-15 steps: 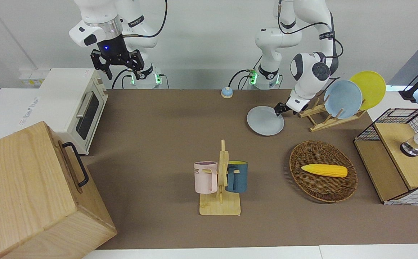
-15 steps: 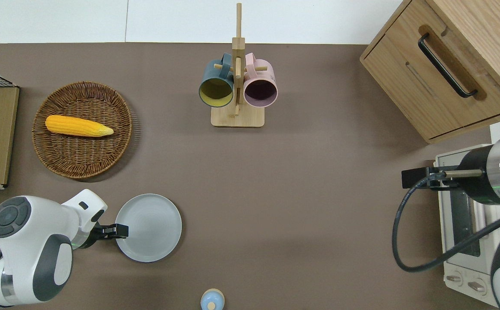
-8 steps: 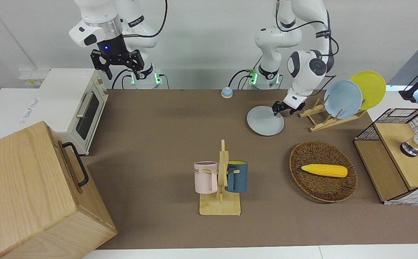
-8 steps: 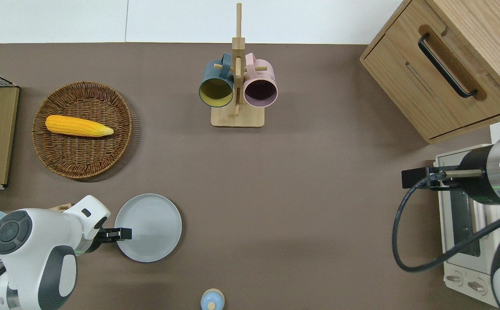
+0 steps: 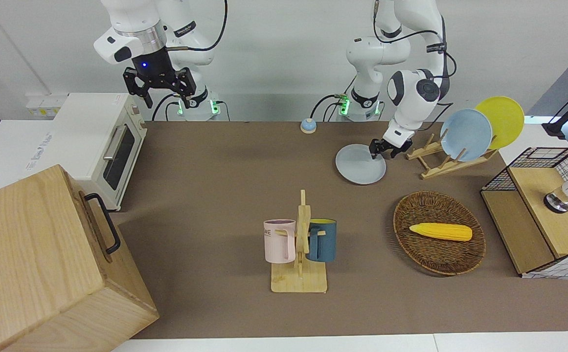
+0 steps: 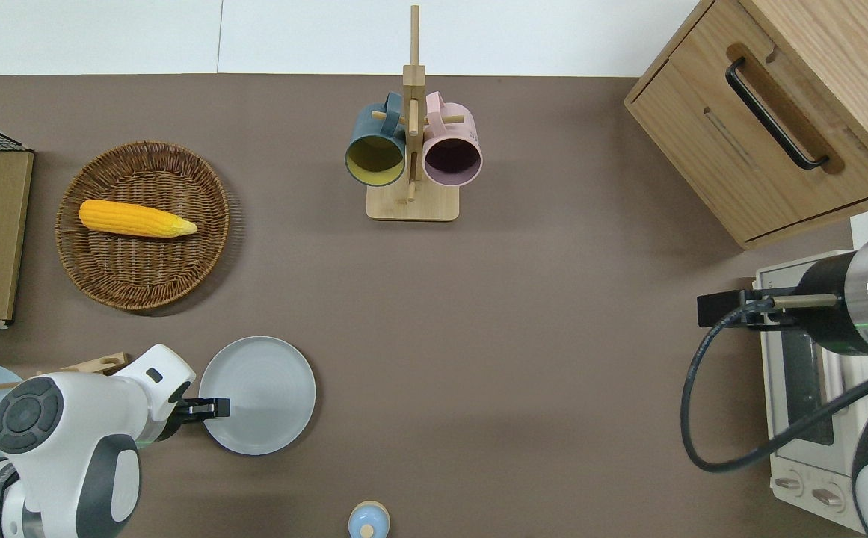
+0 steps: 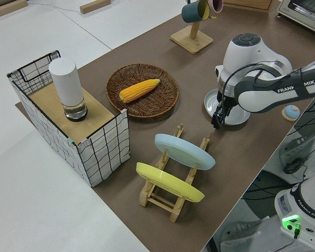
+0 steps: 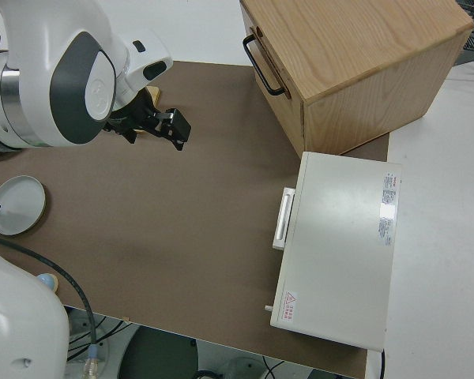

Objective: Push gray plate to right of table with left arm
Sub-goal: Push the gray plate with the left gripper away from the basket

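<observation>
The left gripper (image 6: 213, 408) sits low at the rim of the gray plate (image 6: 262, 394), on the edge of the plate that faces the left arm's end of the table (image 6: 538, 314); its fingers are apart, and nothing shows it clasping the plate. The plate lies flat on the brown tabletop, nearer to the robots than the wicker basket (image 6: 108, 280) that holds an ear of corn (image 6: 137, 219), and just beside the wooden dish rack (image 5: 440, 164), which carries a sky-blue plate (image 5: 465, 134) and a yellow plate (image 5: 501, 121) on edge. A small blue bell (image 6: 368, 519) rests closer to the robots, toward the table's middle. A mug tree (image 6: 412, 202) with a teal mug (image 6: 374, 149) and a pink mug (image 6: 451, 152) stands farther out. The right arm is parked, its gripper (image 5: 157, 90) showing fingers spread apart and holding nothing. A white toaster oven (image 5: 100, 142) and a wooden cabinet (image 5: 44, 259) occupy the right arm's end of the table.
</observation>
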`<state>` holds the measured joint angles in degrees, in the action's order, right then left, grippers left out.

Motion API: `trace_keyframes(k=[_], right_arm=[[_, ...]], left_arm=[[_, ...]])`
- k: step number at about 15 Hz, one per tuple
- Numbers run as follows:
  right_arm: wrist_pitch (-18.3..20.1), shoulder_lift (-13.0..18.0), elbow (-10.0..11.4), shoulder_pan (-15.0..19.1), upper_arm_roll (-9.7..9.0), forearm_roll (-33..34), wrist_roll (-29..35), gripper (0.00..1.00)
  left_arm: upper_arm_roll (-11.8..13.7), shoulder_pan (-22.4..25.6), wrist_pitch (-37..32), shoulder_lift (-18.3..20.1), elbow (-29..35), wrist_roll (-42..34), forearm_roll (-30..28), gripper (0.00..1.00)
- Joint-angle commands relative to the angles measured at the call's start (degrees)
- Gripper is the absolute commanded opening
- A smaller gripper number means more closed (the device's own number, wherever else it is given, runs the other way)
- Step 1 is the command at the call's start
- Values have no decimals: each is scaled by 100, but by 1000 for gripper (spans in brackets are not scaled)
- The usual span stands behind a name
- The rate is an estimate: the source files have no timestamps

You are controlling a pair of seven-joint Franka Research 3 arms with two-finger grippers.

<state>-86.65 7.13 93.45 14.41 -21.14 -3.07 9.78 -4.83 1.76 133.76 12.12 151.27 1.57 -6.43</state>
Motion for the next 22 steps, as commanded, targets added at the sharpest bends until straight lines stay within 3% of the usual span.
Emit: trace_keyframes(k=[1, 5, 9, 18, 22], right_arm=[[-1, 157, 156, 141, -83, -123, 59, 996], [-1, 157, 156, 141, -83, -123, 59, 996], [-1, 157, 156, 141, -83, -123, 59, 996], [-1, 157, 156, 141, -83, -123, 67, 996], [-1, 157, 156, 141, -83, -123, 59, 996]], left_arm=[[97, -114, 238, 54, 174, -7, -95, 670], [70, -237, 405, -34, 174, 483, -95, 249], [35, -264, 458, -78, 166, 678, -95, 17], [35, -273, 528, -105, 166, 809, -95, 0], [35, -623, 572, -166, 166, 1248, -95, 0]])
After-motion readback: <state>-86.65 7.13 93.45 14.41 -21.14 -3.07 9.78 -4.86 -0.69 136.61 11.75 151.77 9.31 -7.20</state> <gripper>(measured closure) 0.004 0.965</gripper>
